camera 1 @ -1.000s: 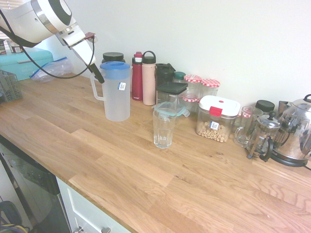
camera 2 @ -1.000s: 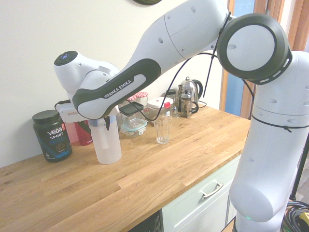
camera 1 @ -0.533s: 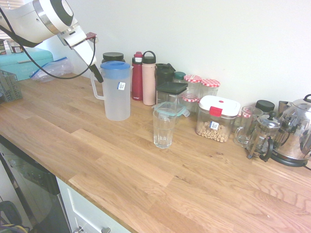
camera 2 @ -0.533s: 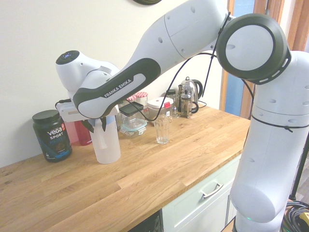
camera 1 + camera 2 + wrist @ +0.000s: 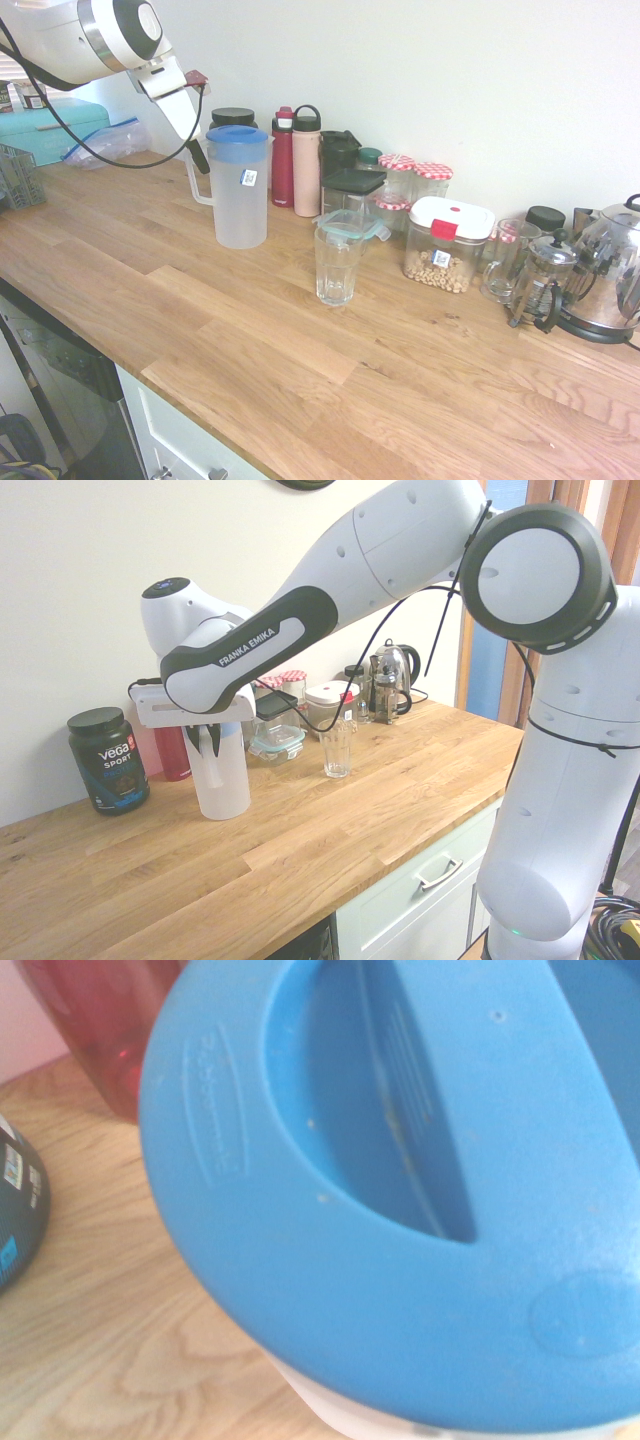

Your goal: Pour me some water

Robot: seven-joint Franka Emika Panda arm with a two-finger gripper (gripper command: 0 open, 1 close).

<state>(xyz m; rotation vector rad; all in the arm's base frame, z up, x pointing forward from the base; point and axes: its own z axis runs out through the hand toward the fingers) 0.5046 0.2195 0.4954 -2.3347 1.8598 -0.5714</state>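
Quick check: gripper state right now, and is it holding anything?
Gripper: shut on the handle of the jug, which stands on the counter.

Bare worktop [image 5: 250, 320] between jug [image 5: 241, 190] and glass [image 5: 336, 265]; bottles [image 5: 296, 160] crowding behind.

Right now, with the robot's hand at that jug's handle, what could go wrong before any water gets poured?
The hand has shut at the very top of the jug handle; so high a grip might let the jug swing or slip when lifted. The blue lid is on, so water may come out unevenly. The glass is narrow and stands close to the lidded containers, so a poor aim could spill or knock them.
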